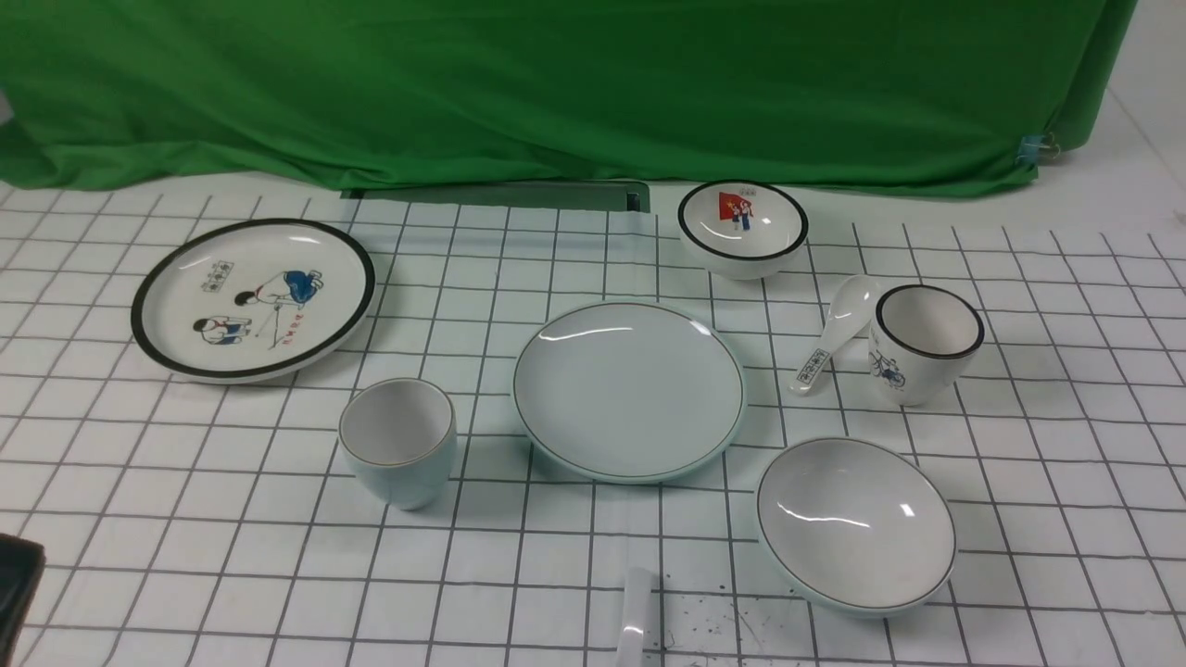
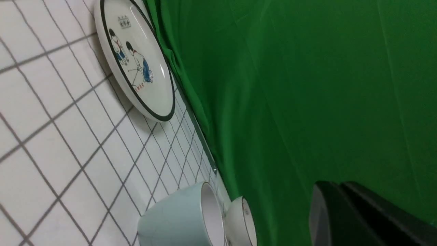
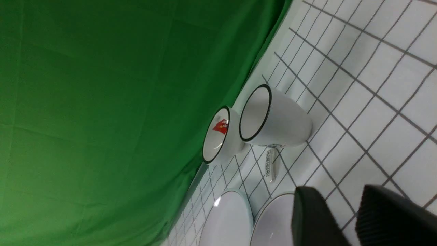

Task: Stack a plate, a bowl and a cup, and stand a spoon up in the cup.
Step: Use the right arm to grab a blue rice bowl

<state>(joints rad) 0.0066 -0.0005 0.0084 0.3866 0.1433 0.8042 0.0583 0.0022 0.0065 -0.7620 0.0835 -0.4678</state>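
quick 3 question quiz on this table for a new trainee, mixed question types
1. True or false: the plain bowl already sits on the plain plate.
2. What lies right beside the black-rimmed cup? A) a printed spoon B) a fork C) a lid
3. Fill in: in the front view, the plain cup stands to the plain plate's ____.

Key: 1 false, they stand apart on the table; 2 A; 3 left.
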